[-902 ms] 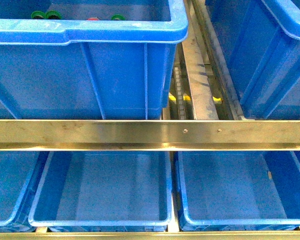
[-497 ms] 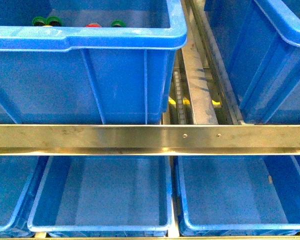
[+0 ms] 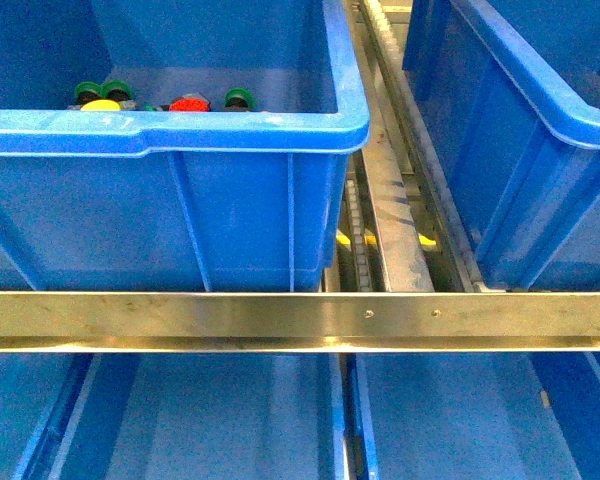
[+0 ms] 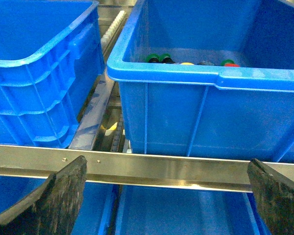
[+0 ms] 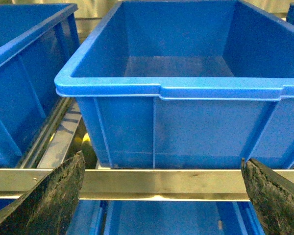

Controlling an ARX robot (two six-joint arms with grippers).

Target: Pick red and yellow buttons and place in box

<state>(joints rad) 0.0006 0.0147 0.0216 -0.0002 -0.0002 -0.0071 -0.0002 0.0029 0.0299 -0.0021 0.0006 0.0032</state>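
Observation:
A red button [image 3: 188, 103] and a yellow button [image 3: 102, 104] lie among green round pieces [image 3: 238, 98] on the floor of the upper left blue bin [image 3: 170, 135]. In the left wrist view the same red button [image 4: 232, 64] and yellow button [image 4: 187, 63] just show over that bin's near rim [image 4: 206, 76]. My left gripper [image 4: 166, 198] is open and empty, below and in front of this bin. My right gripper [image 5: 161, 198] is open too, facing an empty blue box [image 5: 176, 90]. Neither arm shows in the front view.
A steel rail [image 3: 300, 320] crosses in front of both grippers, with more blue bins [image 3: 210, 430] on the shelf below it. Another blue bin [image 4: 34, 63] stands beside the button bin. A roller track [image 3: 395, 200] runs between the upper bins.
The front view has risen: the rail sits lower in the picture and more of the bin's inside shows. The yellow button has come into sight beside the green pieces.

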